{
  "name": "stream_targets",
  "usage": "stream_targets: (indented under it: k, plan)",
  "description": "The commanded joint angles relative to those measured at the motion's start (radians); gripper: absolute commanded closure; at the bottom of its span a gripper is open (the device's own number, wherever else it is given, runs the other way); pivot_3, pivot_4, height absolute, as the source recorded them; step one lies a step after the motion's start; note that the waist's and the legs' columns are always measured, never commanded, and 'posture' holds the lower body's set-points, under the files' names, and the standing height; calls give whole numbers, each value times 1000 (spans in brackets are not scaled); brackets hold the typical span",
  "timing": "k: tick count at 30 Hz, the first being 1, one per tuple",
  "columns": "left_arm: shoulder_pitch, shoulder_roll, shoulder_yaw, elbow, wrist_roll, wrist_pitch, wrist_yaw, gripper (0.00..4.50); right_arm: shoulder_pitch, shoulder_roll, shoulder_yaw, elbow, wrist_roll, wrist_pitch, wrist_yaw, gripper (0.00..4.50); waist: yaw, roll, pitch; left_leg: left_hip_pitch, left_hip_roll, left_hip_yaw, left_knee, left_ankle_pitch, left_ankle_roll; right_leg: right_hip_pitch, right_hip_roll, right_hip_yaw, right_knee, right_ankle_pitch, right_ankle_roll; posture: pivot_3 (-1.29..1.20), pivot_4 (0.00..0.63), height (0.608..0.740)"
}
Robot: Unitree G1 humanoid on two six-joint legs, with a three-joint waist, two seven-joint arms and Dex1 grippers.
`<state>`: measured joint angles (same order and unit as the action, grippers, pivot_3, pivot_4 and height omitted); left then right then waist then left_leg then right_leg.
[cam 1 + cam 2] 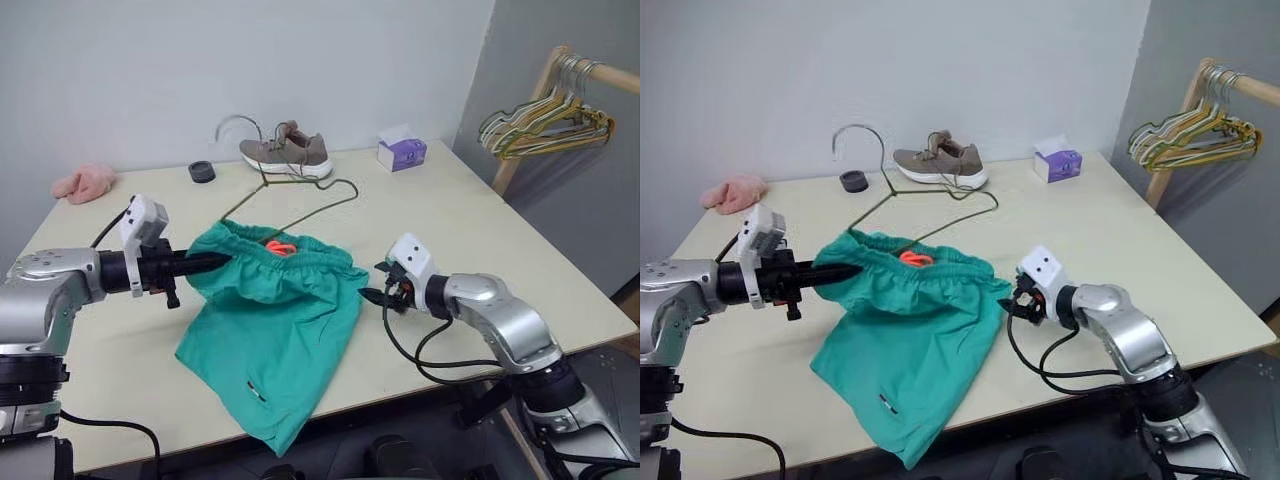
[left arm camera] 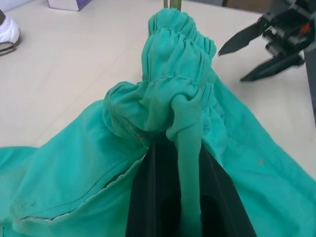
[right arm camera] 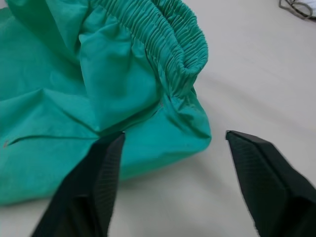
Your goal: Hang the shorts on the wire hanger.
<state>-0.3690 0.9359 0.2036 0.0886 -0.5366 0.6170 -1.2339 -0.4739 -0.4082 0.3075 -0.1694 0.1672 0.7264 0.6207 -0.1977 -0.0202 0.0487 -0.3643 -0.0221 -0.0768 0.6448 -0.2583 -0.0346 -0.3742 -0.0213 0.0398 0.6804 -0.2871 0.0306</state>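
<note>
**Gripping the waistband on the left, jaws spread on the right**

Pinching a bunch of gathered waistband, the left gripper sits at the left middle of the head view, its black fingers clamped on the shorts; the teal fabric lies across the lower centre of the frame, its waistband raised and open, its lower part draped over the near edge of the table; a small orange-red loop shows inside the waistband; the right gripper stands just right of the waistband's right end, jaws spread wide and holding nothing, with a teal corner of the shorts between its fingers in the wrist view; the wire hanger is held up off the table above the shorts, its lower part hidden behind the raised waistband, its hook curving up at upper centre; a grey-brown shoe sits beside that hook; a purple tissue box stands to its right; a pink cloth lies at the far left; a bunch of hangers hangs from a wooden rail at the upper right.
</note>
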Motion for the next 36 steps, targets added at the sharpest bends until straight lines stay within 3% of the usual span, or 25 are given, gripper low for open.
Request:
stream_targets:
  k: [1,11,14,24,36]
  plan:
    - [-4,16,37,-36,-32,15,-1,4500,-62,40,12,57,-44,-56,-33,17,1,0,0,0,0,0,0,0,0,0,0,0,0,0,0,-189,0,740]
    - [6,15,29,-47,-33,11,-4,4500,-173,175,17,328,-55,-82,-3,17,1,0,0,0,0,0,0,0,0,0,0,0,0,1,-2,-179,0,740]
    - [13,13,31,-52,-35,10,-4,4500,-192,206,-1,392,-63,-110,-22,912,0,0,0,0,0,0,0,0,0,0,0,0,0,1,-2,-174,0,740]
    - [42,14,45,-65,-48,17,-5,4500,-168,205,-34,422,-111,-213,-91,4485,1,0,0,0,0,0,0,0,0,0,0,0,0,2,-3,-172,0,740]
    - [103,150,66,-68,-121,106,-140,4500,-118,113,-122,363,-81,-159,-67,4485,0,1,1,0,0,0,-1,0,0,0,0,0,0,0,-1,-176,0,740]
